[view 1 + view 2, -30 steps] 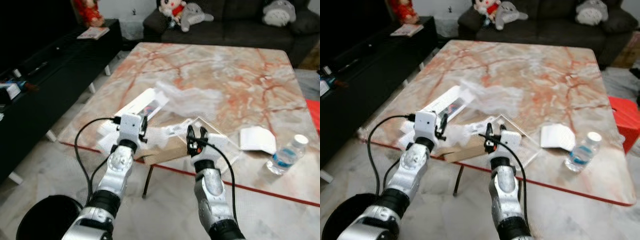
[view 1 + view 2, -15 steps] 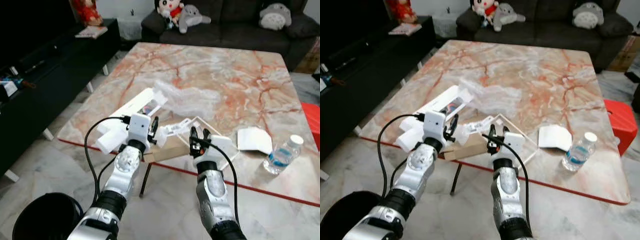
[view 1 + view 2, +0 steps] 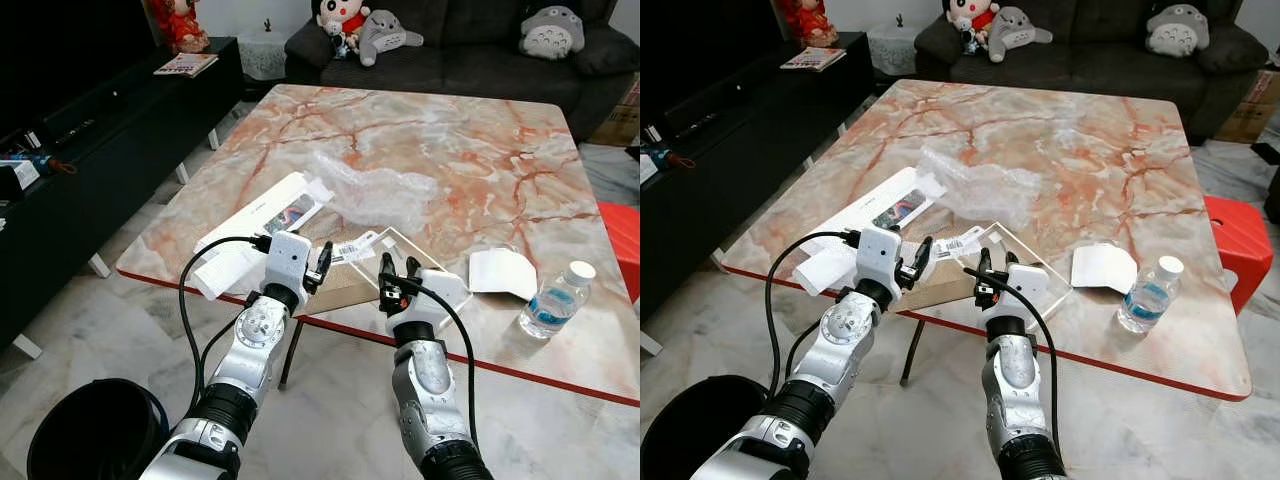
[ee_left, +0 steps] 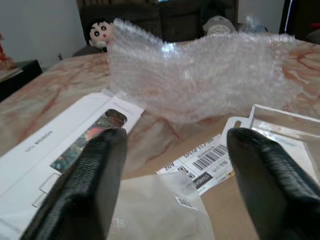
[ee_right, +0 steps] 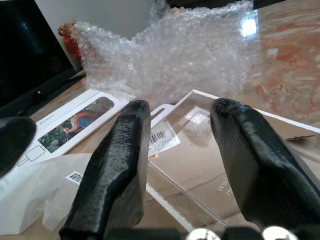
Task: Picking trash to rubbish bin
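Both grippers hover at the near edge of the marble surface [image 3: 470, 130] with their jaws spread wide and nothing between them: the left gripper [image 3: 322, 262] holds its two ribbed black fingers [image 4: 90, 185] well apart, and the right gripper [image 3: 397, 270] does the same, its rounded matte fingers [image 5: 117, 170] framing the litter without touching it. Just ahead of the left jaws lies a thin, translucent white plastic bag [image 4: 160, 210], crumpled and soft, with a small printed code on it; beside it a white shipping label with barcodes [image 4: 207, 160] lies flat on a brown cardboard piece [image 3: 345, 290]. Ahead of the right jaws sits a clear, stiff plastic package tray [image 5: 225, 170] with a hang tab, glossy and rectangular. Beyond both jaws a large sheet of bubble wrap [image 4: 200, 75] heaps up, cloudy and puckered. Off to the left jaws' outer side lies a long flat white carton [image 3: 268, 212] printed with a colourful picture. Farther out past the right jaws lie a folded white paper [image 3: 502, 272] and a small clear water bottle [image 3: 555, 298] with a white cap, standing upright. The surface is pale polished stone with red-orange veins. A round black rubbish bin [image 3: 95, 430] stands on the tiled floor, below and behind the left arm
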{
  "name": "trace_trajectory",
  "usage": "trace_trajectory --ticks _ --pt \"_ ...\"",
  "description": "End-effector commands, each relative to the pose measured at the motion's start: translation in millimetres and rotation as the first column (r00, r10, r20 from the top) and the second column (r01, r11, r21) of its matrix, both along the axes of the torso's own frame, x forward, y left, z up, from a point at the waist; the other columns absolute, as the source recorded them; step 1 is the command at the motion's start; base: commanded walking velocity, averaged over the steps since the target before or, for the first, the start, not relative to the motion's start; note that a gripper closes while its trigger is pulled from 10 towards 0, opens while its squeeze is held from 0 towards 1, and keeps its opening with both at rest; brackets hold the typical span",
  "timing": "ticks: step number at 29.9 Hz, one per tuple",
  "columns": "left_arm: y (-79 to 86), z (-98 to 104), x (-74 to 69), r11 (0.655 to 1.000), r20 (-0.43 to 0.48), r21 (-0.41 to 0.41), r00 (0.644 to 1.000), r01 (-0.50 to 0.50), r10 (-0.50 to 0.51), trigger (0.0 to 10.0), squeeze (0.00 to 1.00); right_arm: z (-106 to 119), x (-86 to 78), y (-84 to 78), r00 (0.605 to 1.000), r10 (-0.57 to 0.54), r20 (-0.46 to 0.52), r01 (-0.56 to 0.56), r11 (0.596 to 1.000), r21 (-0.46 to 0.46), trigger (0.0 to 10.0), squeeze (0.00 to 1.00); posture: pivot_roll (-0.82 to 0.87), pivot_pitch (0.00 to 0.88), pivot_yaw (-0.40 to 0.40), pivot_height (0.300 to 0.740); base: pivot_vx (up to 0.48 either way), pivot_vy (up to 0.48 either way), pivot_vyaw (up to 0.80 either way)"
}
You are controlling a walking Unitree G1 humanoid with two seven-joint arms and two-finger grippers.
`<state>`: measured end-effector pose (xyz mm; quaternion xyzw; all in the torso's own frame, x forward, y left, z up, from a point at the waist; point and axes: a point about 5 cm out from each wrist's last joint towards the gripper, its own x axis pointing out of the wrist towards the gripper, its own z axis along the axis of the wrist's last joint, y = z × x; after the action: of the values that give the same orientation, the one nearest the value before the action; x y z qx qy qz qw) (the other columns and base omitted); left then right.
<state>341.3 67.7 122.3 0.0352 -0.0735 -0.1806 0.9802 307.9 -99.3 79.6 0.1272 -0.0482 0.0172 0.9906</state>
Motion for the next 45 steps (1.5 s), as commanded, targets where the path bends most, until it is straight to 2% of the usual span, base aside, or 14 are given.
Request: trace_trajectory --ticks 1,4,5,6,16,22,34,37,42,45 --pt "1.5 -5 -1.3 1.000 -0.030 -0.009 1.000 0.006 -0.006 10.0 1.00 -2 -2.1 7.0 1.000 0.020 -0.015 -0.019 1.000 0.013 10.0 0.00 0.11 0.070 0.031 0.740 0.000 0.000 0.00" --pt "2.9 -9 0.0 1.000 -0.052 0.019 0.999 -0.008 0.009 10.0 1.00 -2 -2.2 7.0 1.000 0.020 -0.016 -0.019 1.000 0.013 10.0 0.00 0.11 0.074 0.031 0.740 0.000 0.000 0.00" --pt "3.1 -10 0.6 0.999 -0.057 0.034 0.998 -0.008 0.010 10.0 0.58 -2 -2.3 7.1 1.000 0.019 -0.016 -0.019 1.000 0.014 10.0 0.00 0.11 0.074 0.031 0.740 0.000 0.000 0.00" --pt "2.6 -10 1.5 0.999 -0.056 0.054 0.998 -0.001 0.004 10.0 0.00 -3 -2.3 7.2 1.000 0.020 -0.016 -0.019 1.000 0.014 10.0 0.00 0.11 0.074 0.031 0.740 0.000 0.000 0.00" --pt "1.4 -12 13.0 0.997 -0.126 0.070 0.992 0.027 -0.018 10.0 0.00 -3 -3.8 7.6 1.000 0.019 -0.016 -0.019 1.000 0.013 10.0 0.00 0.11 0.086 0.027 0.740 0.000 0.000 0.00" --pt "-0.8 -11 16.9 0.999 -0.160 0.015 0.986 0.046 -0.043 10.0 0.00 -3 -6.0 7.7 1.000 0.019 -0.016 -0.019 1.000 0.014 10.0 0.00 0.10 0.098 0.023 0.740 0.000 0.000 0.00" --pt "-9.9 -10 21.1 0.998 -0.184 0.008 0.981 0.057 -0.054 10.0 0.00 -4 -15.8 9.1 1.000 0.013 -0.013 -0.013 1.000 0.022 10.0 0.00 0.08 0.140 0.017 0.740 0.000 0.000 0.00" --pt "-19.2 -6 20.8 0.994 -0.164 0.029 0.982 0.103 -0.097 10.0 0.00 -5 -21.6 11.8 1.000 0.015 -0.012 -0.014 0.999 0.029 10.0 0.00 0.07 0.158 0.020 0.740 0.000 0.000 0.00" --pt "-23.0 -4 21.6 0.992 -0.160 0.061 0.983 0.106 -0.095 10.0 0.00 -6 -25.1 12.4 1.000 0.012 -0.017 -0.011 0.999 0.034 10.0 0.00 0.07 0.166 0.023 0.740 0.000 0.000 0.00" --pt "-22.6 -7 21.8 0.987 -0.164 0.131 0.984 0.094 -0.072 10.0 0.00 -7 -28.0 13.0 1.000 0.010 -0.022 -0.009 0.999 0.037 10.0 0.00 0.06 0.172 0.026 0.740 0.000 0.000 0.00"
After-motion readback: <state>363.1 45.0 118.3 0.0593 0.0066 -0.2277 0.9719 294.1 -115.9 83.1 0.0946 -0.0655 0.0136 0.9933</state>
